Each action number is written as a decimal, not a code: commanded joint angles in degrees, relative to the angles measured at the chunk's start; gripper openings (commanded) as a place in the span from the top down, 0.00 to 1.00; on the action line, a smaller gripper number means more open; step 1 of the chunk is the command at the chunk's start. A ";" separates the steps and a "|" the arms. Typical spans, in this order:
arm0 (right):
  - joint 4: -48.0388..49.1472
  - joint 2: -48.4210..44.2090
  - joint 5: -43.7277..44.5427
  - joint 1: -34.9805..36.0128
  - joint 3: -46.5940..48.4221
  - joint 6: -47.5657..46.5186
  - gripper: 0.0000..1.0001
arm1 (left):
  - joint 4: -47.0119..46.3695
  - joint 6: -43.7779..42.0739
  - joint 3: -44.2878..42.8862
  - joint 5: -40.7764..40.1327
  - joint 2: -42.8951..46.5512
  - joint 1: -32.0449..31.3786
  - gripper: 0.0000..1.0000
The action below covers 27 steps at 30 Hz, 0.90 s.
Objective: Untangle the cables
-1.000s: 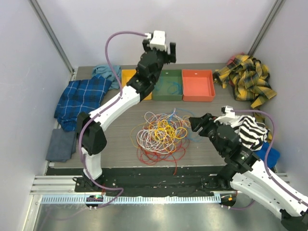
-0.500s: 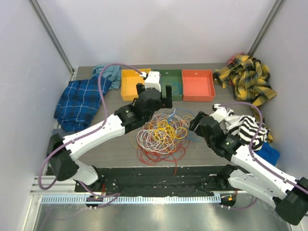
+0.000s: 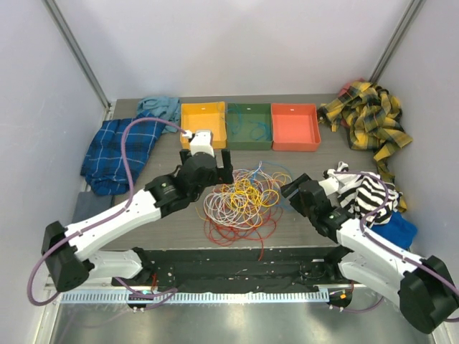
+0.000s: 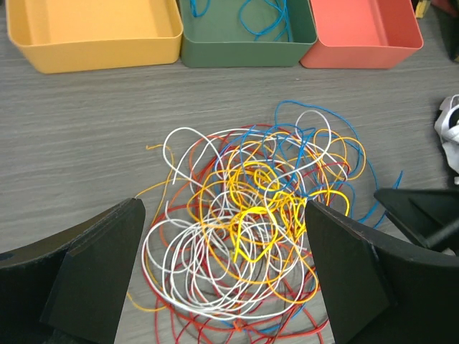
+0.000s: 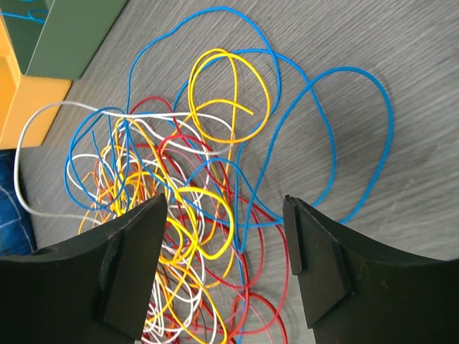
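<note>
At the far left of the top view a blue plaid cloth (image 3: 115, 154) lies bunched on the grey wood-grain table (image 3: 301, 161), with a teal cloth (image 3: 159, 107) just above it.

The left gripper (image 3: 215, 160) hangs left of centre, at the upper-left edge of the cables (image 3: 240, 201). Its jaws are spread wide and grasp nothing. In the left wrist view its two black fingers (image 4: 100, 272) fill the lower corners and the wire heap shows between them.

Along the upper middle three trays stand in a row, touching side by side: a yellow tray (image 3: 204, 118), a green tray (image 3: 237, 115) and a coral tray (image 3: 295, 127). A blue cable (image 4: 258, 14) lies loose inside the green one.

The cables sit in one tangled heap at the centre of the table, below the trays. They are white, yellow, orange, red and blue loops, with blue strands trailing toward the right.

The right gripper (image 3: 290, 189) is low at the heap's right edge, jaws parted and empty. In the right wrist view its fingers (image 5: 136, 265) frame yellow, red and blue loops on the table.

Farther right a black-and-white striped cloth (image 3: 366, 193) lies beside the right arm. A yellow plaid cloth (image 3: 366, 118) fills the upper right.
</note>
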<state>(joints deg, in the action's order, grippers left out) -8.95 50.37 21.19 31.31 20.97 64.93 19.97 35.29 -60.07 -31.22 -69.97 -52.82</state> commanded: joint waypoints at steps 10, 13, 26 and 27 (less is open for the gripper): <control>16.07 10.54 1.92 -5.12 0.91 2.49 0.62 | 1.13 4.96 9.26 -0.42 11.87 0.00 0.00; 15.55 10.19 2.71 -5.29 1.79 1.26 0.86 | 1.04 5.76 10.32 -0.24 12.41 0.00 0.00; 3.16 0.25 0.09 -5.12 37.68 -22.02 0.99 | 0.87 7.95 13.14 1.69 14.69 0.00 0.00; 2.45 0.78 -0.70 -5.12 40.52 -23.25 0.99 | 0.95 8.04 13.23 1.87 14.78 -0.09 0.00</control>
<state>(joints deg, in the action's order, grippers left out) -6.00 51.77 21.82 26.17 47.42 51.75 21.78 41.65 -47.46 -29.82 -56.84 -52.82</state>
